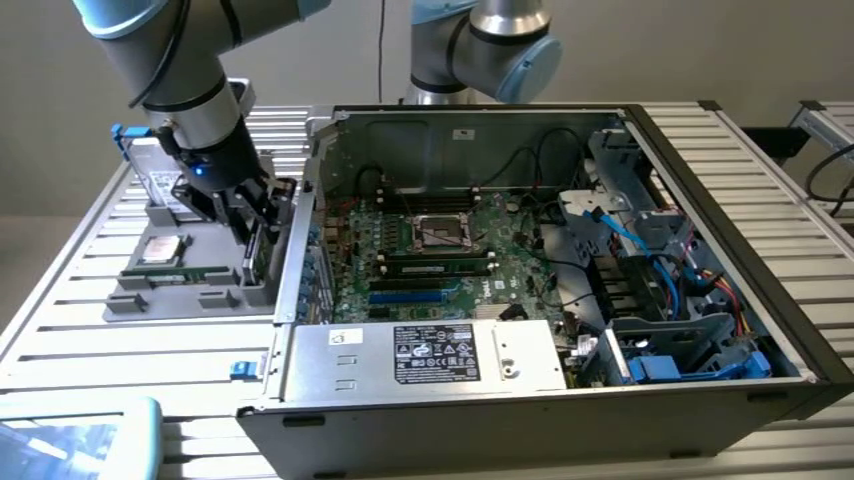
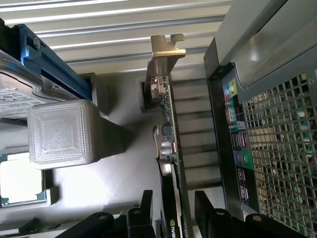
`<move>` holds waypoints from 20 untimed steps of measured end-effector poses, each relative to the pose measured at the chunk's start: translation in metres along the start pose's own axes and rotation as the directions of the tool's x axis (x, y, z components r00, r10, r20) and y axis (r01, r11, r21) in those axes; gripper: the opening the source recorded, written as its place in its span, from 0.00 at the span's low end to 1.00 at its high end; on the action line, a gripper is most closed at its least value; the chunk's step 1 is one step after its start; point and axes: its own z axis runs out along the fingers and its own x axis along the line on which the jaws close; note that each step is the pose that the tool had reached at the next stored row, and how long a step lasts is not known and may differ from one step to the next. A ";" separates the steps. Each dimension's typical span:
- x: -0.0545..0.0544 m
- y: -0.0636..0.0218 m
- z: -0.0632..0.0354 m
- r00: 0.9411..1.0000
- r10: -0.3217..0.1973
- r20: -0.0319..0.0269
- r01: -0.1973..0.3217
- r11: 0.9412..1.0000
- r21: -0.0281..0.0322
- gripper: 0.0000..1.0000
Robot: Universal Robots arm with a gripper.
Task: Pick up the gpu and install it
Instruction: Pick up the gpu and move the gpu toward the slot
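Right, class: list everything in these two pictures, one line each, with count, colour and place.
table: one, silver slats, under everything
computer case: one, dark grey, open on the table
motherboard: one, green, inside the case
power supply: one, silver, case's near edge
parts tray: one, grey, exterior view's left of the case
gpu: one, green, on edge in the tray
processor: one, silver, in the tray
memory stick: one, green, in the tray
hard drive: at least one, silver, tray's far end
robot arm: one, grey and light blue, above the tray
gripper: one, black, open, straddling the gpu
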 end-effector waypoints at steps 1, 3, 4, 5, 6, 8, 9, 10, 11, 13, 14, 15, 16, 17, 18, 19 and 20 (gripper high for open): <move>0.000 -0.0006 -0.0001 1.000 -0.003 -0.001 0.003 1.000 -0.002 0.47; 0.000 -0.0012 -0.0002 1.000 -0.012 -0.002 0.012 1.000 -0.004 0.47; 0.000 -0.0013 -0.0002 1.000 -0.019 -0.003 0.019 1.000 -0.005 0.47; 0.000 -0.0014 -0.0001 1.000 -0.027 -0.004 0.027 1.000 -0.006 0.47; 0.000 -0.0015 -0.0001 0.999 -0.036 -0.005 0.036 0.999 -0.007 0.47; 0.000 -0.0017 -0.0001 0.999 -0.049 -0.006 0.049 0.999 -0.008 0.47; 0.000 -0.0018 0.0001 0.999 -0.050 -0.006 0.050 0.999 -0.009 0.47; 0.000 -0.0018 0.0004 0.999 -0.050 -0.005 0.050 0.999 -0.009 0.47; -0.001 -0.0018 0.0007 0.999 -0.050 -0.005 0.050 0.999 -0.009 0.47; -0.001 -0.0019 0.0016 0.999 -0.051 -0.004 0.050 0.999 -0.009 0.47; -0.001 -0.0019 0.0021 0.999 -0.051 -0.004 0.051 0.999 -0.010 0.47; -0.001 -0.0020 0.0025 0.999 -0.050 -0.004 0.050 0.999 -0.010 0.47; -0.001 -0.0020 0.0030 0.999 -0.050 -0.004 0.050 0.999 -0.011 0.47; -0.001 -0.0021 0.0031 0.999 -0.050 -0.004 0.050 0.999 -0.011 0.47; -0.001 -0.0021 0.0034 0.999 -0.050 -0.004 0.050 0.999 -0.012 0.47; -0.001 -0.0021 0.0035 0.999 -0.050 -0.004 0.050 0.999 -0.012 0.47; -0.001 -0.0021 0.0037 0.999 -0.050 -0.004 0.050 0.999 -0.012 0.47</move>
